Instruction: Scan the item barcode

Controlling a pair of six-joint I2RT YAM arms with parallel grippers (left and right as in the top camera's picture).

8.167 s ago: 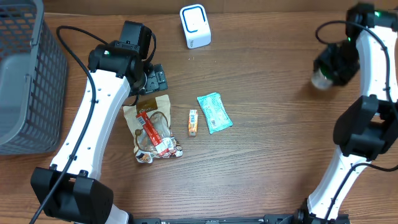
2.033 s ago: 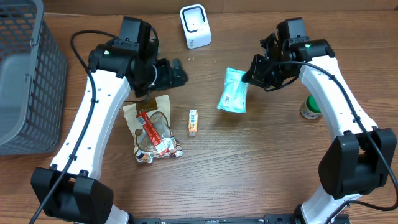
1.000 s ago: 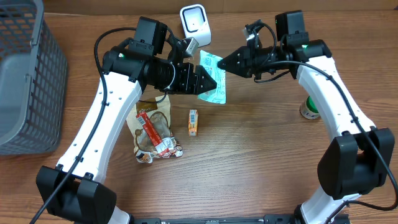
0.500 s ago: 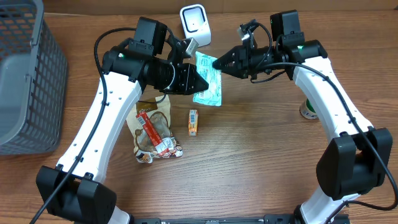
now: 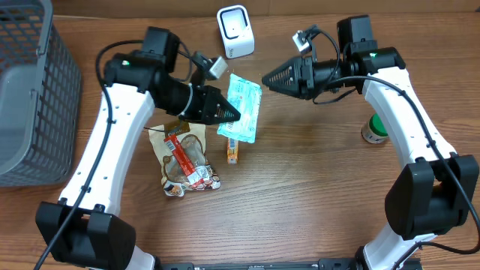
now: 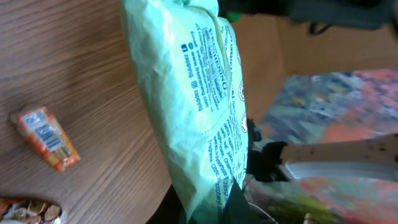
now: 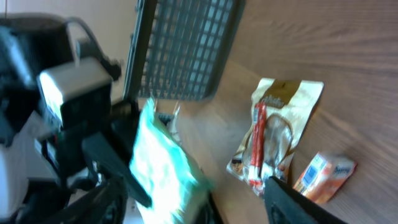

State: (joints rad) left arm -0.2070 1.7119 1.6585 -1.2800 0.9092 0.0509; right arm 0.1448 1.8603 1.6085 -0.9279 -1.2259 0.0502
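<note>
The item is a pale green packet [image 5: 241,107] with blue print, hanging in the air above the table. My left gripper [image 5: 225,114] is shut on its lower edge. In the left wrist view the packet [image 6: 193,106] fills the middle, pinched between my dark fingers [image 6: 239,208] at the bottom. My right gripper [image 5: 268,77] stands open just right of the packet and apart from it. Through the right wrist camera the packet [image 7: 165,168] appears blurred beyond my spread fingers [image 7: 298,202]. The white scanner [image 5: 235,31] stands at the back, above the packet.
A small orange box [image 5: 233,150] and a brown snack bag [image 5: 184,159] lie on the table below the packet. A grey mesh basket [image 5: 30,90] stands at the far left. A green-capped bottle [image 5: 373,131] stands at the right, by my right arm.
My right gripper opened, let go of the packet and drew back to the right. My left gripper shut on the packet and carried it down and slightly left, away from the scanner.
</note>
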